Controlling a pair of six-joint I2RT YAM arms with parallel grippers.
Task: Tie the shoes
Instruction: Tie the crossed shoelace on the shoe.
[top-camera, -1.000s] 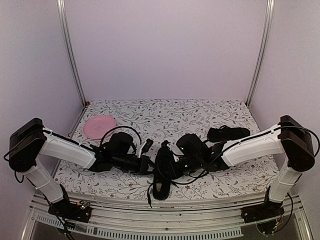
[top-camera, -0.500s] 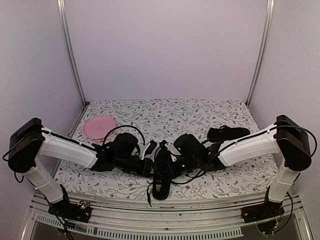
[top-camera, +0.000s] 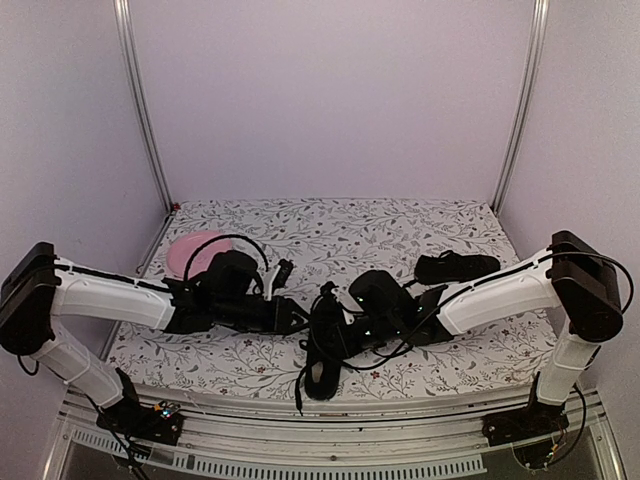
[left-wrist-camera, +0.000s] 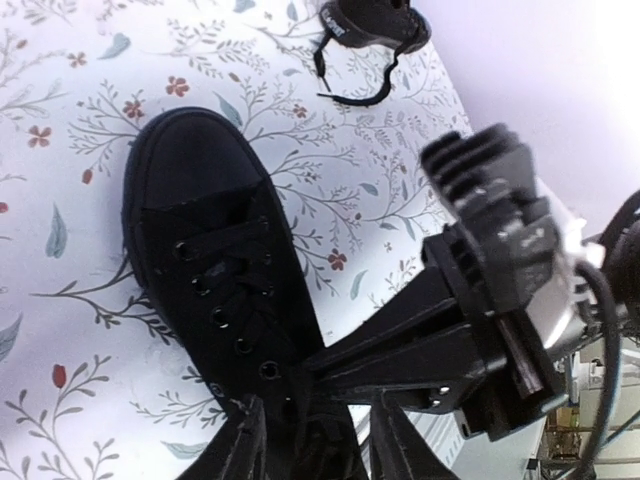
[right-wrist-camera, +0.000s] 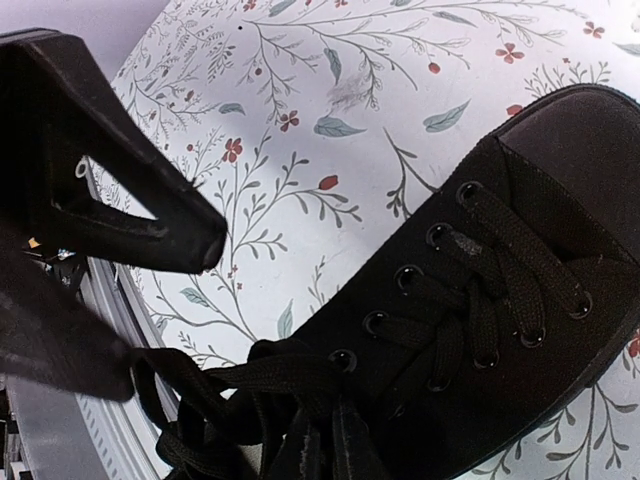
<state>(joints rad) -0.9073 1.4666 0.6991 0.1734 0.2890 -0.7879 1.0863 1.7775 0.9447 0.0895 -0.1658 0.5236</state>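
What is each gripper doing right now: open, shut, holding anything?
Left gripper: open, fingers to the left of the shoe.
Right gripper: shut, apparently pinching the laces.

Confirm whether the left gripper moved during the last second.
Yes. The left gripper drew nearer the pink plate, whose rim its wrist now overlaps; before, the plate showed whole.

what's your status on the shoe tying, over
Left claw open at near shoe, right claw shut at its laces. Laces bunched, no clear bow. Other shoe and pink plate sit apart, not in the way.
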